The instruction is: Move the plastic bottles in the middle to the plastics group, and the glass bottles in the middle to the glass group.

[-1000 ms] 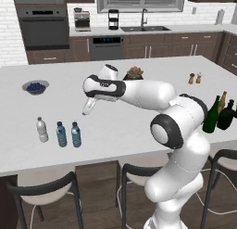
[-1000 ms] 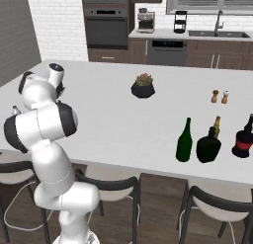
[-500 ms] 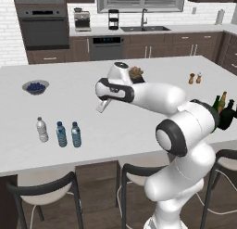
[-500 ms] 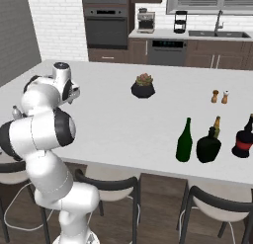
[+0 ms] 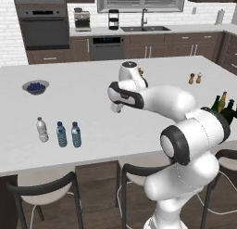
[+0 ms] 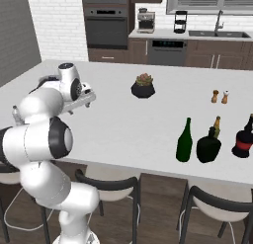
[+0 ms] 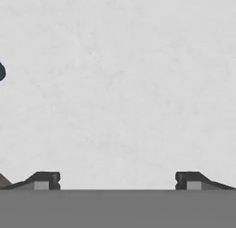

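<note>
Below the gripper (image 7: 117, 181), whose jaws are spread wide and carry nothing, only bare counter (image 5: 92, 112) is faced. Well off to its left, three small water bottles (image 5: 59, 133) are lined up close together, so the plastics seem already grouped. Far to its right, the green bottle (image 6: 184, 141) and squat black bottle (image 6: 208, 147) are stood just beside the amber bottle (image 6: 216, 124). A bowl (image 5: 35, 87) of dark berries is set beyond the water bottles.
</note>
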### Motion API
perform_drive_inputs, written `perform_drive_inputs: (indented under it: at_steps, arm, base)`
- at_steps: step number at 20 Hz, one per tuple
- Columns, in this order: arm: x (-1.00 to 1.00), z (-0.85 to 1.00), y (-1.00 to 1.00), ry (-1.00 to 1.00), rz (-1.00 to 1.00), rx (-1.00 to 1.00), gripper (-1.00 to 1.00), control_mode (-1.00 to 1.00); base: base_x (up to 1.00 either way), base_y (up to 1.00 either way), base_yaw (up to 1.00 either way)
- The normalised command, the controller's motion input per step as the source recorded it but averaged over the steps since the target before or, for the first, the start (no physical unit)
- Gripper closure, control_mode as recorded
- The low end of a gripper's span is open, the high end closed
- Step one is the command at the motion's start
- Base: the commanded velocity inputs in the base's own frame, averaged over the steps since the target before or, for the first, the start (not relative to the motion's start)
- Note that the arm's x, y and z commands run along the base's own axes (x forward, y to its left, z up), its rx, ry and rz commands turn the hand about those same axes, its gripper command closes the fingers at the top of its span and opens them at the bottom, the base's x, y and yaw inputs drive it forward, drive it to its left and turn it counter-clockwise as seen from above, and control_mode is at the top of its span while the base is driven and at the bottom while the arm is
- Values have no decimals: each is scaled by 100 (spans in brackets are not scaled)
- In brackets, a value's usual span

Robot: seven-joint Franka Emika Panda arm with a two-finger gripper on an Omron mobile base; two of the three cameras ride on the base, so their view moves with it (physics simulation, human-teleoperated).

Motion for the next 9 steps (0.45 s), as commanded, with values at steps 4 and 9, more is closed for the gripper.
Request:
perform_drive_inputs:
  at_steps: [4,9]
  arm:
    - [-57,5,-72,-2,-21,-16,-100,-100]
    - [-63,11,-67,0,-19,-9,-100,-100]
  base:
    - [0,0,0]
    - [0,0,0]
